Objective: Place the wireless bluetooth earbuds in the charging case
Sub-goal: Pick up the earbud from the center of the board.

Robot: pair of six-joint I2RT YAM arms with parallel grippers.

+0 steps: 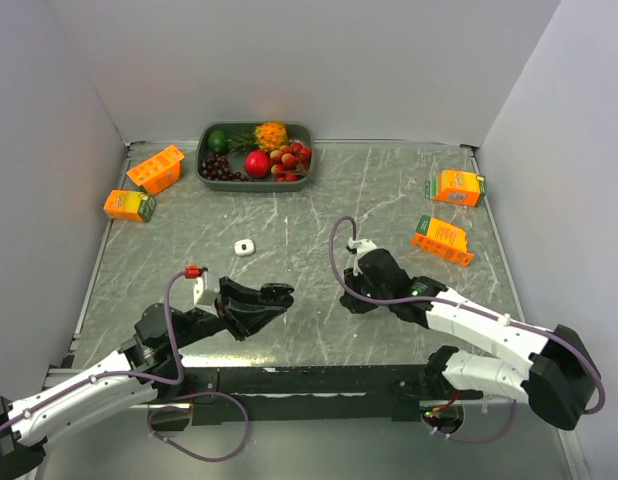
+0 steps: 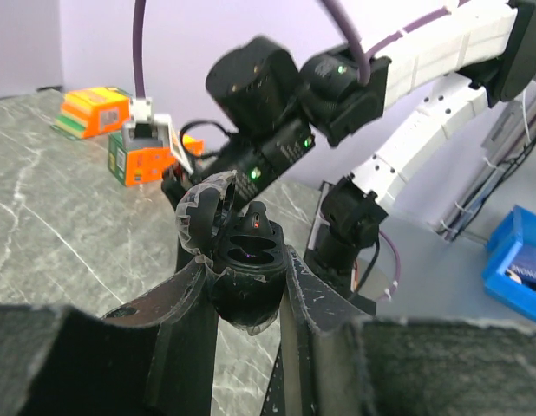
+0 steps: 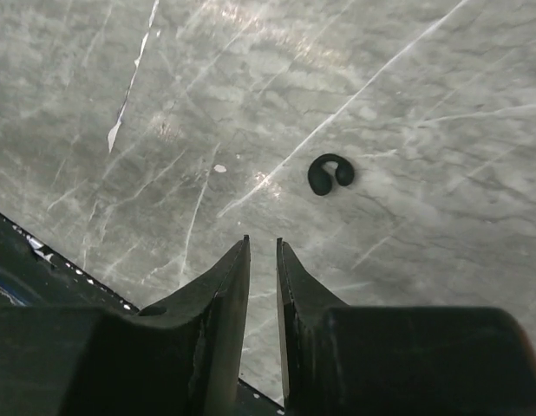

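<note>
Down at the near left, the left gripper (image 2: 245,293) has its two fingers clamped tight on the charging case (image 2: 242,260), one finger on each side. The case is black and rounded, held up off the table (image 1: 319,200) with its lid (image 2: 203,212) tipped open to the left. The wells inside are dark, so I cannot tell whether a bud sits in there.

Over on the right, the right gripper (image 3: 263,250) points down at the marbled surface. Its jaws are nearly together with just a thin slit between them, and nothing is in that slit. A black earbud (image 3: 330,174) lies on the table just ahead of the fingertips and a little to one side, curled like a small hook and touched by nothing.

From above, a small white block (image 1: 244,247) lies alone in the middle of the table, beyond the left gripper and well apart from both arms.

At the back, a green tray (image 1: 203,165) holds fruit. Two orange cartons (image 1: 156,168) sit to its left, one tilted against the other's corner area, near the wall. Two more orange cartons (image 1: 457,186) lie on the far right side.
</note>
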